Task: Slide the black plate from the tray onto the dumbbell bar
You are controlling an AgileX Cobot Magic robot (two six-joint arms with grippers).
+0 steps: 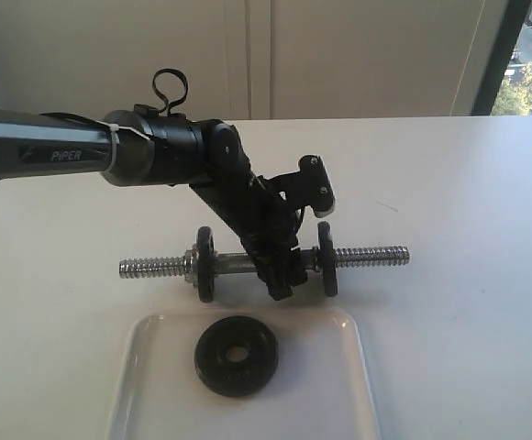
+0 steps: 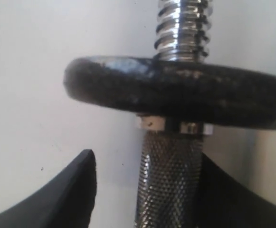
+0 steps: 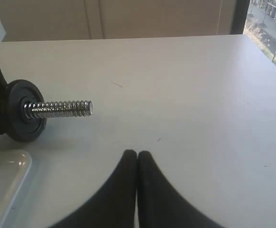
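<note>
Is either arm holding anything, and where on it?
Nothing. The left end effector straddles the knurled middle of the chrome dumbbell bar, open; the right end effector is shut, empty.

The exterior view looks from the near side, high up, down across the table (image 1: 468, 183) toward the far wall (image 1: 358, 55). The left wrist view sits very close to the dumbbell bar (image 2: 169, 190), looking across it. The right wrist view, low at the near right, faces far and shares the bar's right threaded end with the exterior view.

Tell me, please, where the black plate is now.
The black plate lies flat in the tray, low centre in the exterior view, in front of the dumbbell bar.
</note>
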